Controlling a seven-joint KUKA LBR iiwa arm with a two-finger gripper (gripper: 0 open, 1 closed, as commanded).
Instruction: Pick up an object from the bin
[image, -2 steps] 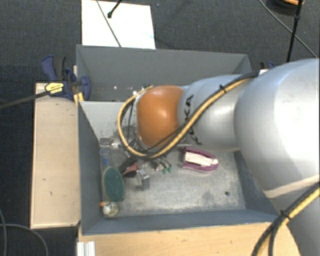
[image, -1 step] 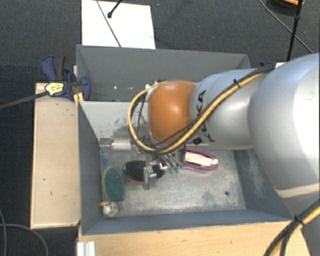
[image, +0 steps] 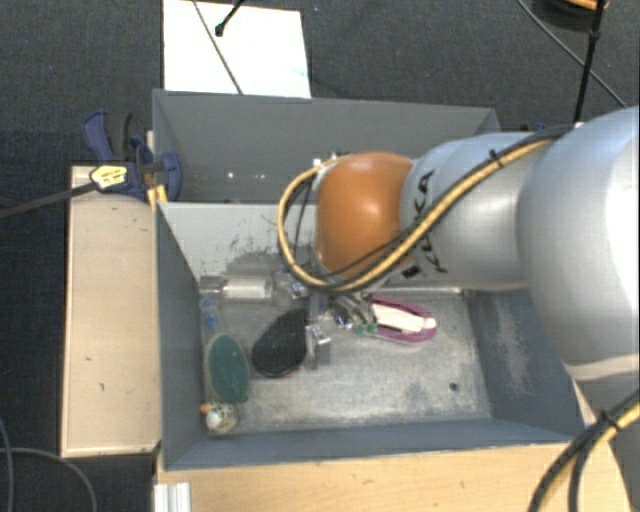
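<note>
My tool sits low over the floor of the grey metal bin, just beside a black oval soft-looking object on the side away from my arm; I cannot tell whether the tool is released or clenched. I judge that black piece the likeliest pick, since it lies clear. The dark green oval object beyond it hugs the wall, and a pink-and-white plastic piece lies behind the tool.

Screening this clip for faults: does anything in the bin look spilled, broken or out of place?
Nothing stands out. The black oval thing, the green oval thing and the purple-and-white thing all lie loose inside the bin, none over its rim. The gripper is low beside the black one.
</note>
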